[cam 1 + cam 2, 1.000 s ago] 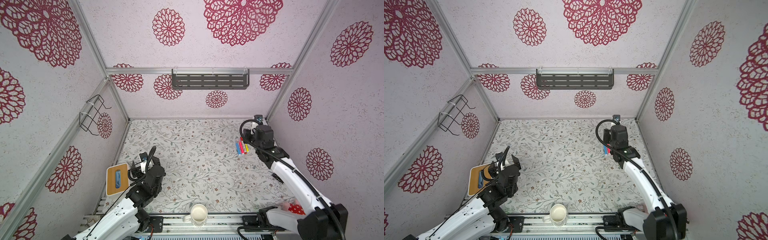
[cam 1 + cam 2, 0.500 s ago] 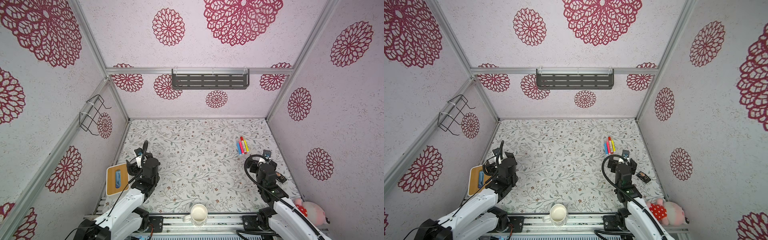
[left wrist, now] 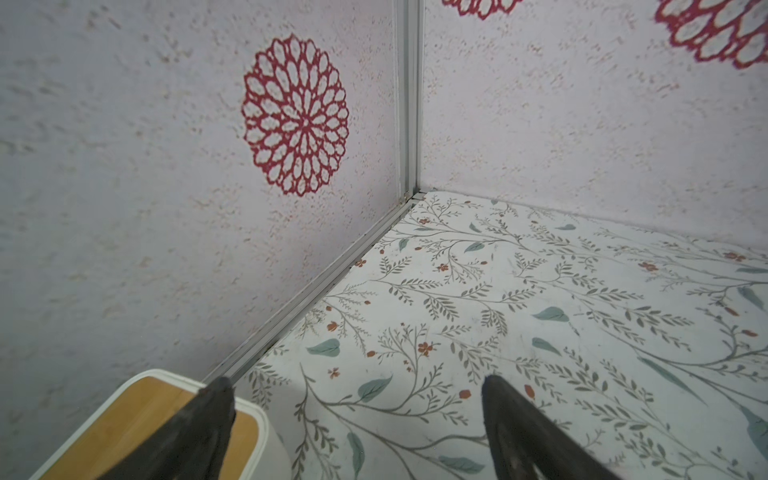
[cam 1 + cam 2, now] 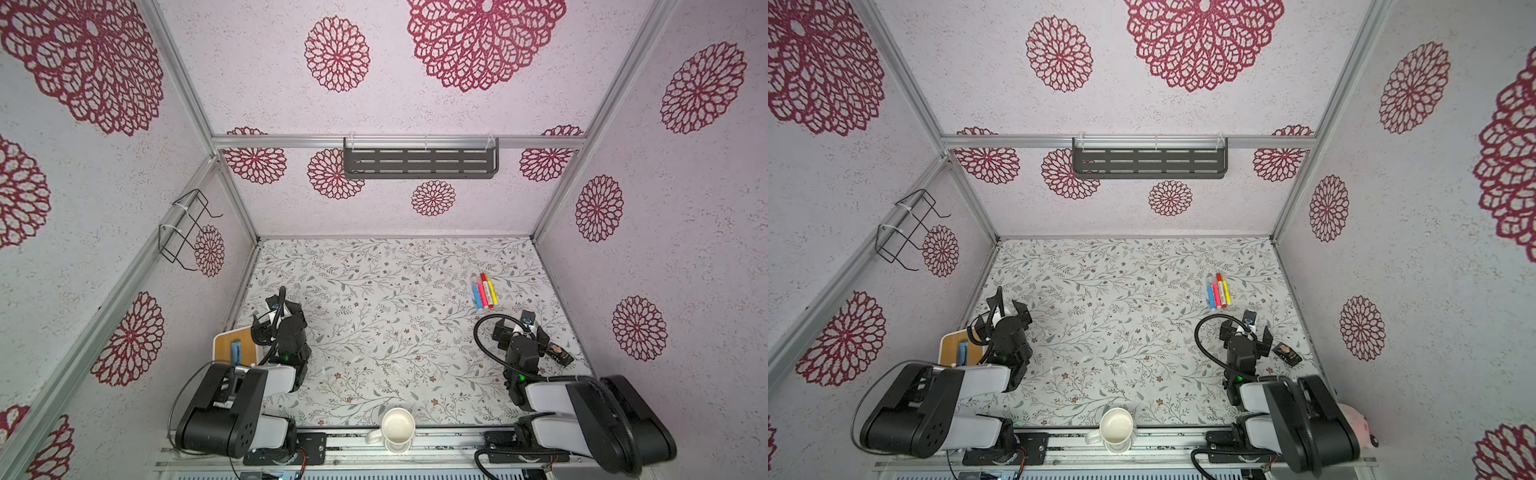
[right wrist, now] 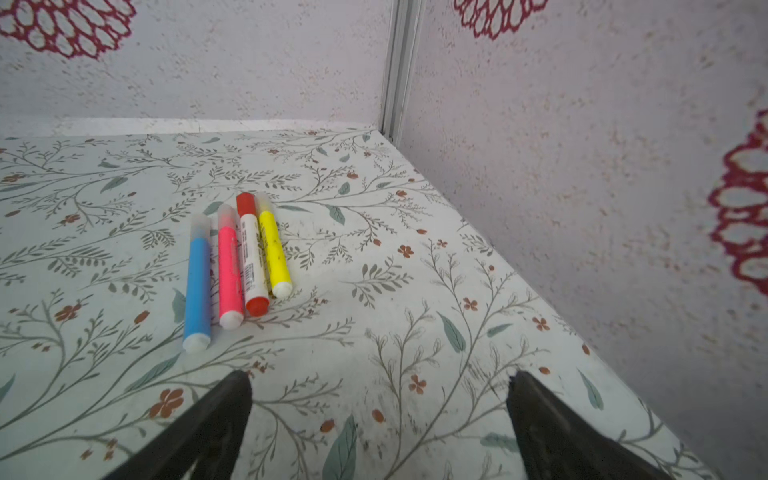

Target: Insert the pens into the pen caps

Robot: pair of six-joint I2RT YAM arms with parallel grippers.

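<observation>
Yellow pen (image 5: 273,249), white-and-red pen (image 5: 252,259), pink pen (image 5: 230,270) and blue pen (image 5: 197,286) lie side by side on the floral counter (image 5: 415,291), roughly parallel, with neighbouring barrels touching or nearly so. In both top views the pens (image 4: 483,291) sit in the right half of the frame, a little above the counter's middle height and near the right wall. Each one wears a cap at the end farther from the arms. The white-and-red pen has a red cap (image 5: 245,204), and the other three have clear caps (image 5: 200,226).

The right end effector (image 5: 379,376) points toward the pens and stops just short of them. Its two dark fingers are spread wide with only bare counter between them, gripping nothing. In both top views it is at the lower right, below the pens.

The left end effector (image 3: 355,382) is at the lower left of both top views, well apart from the pens. Its fingers are likewise wide apart and empty. Just beside it a white box with a wooden top (image 4: 226,340) stands against the left wall, and a blue object (image 4: 235,350) lies on it.

A white mug (image 4: 397,424) stands at the bottom centre, on the front rail. A small dark object (image 4: 558,354) lies beside the right arm, near the right wall. A pink plush toy (image 4: 1354,417) shows at the lower right, partly hidden behind the arm's base.
</observation>
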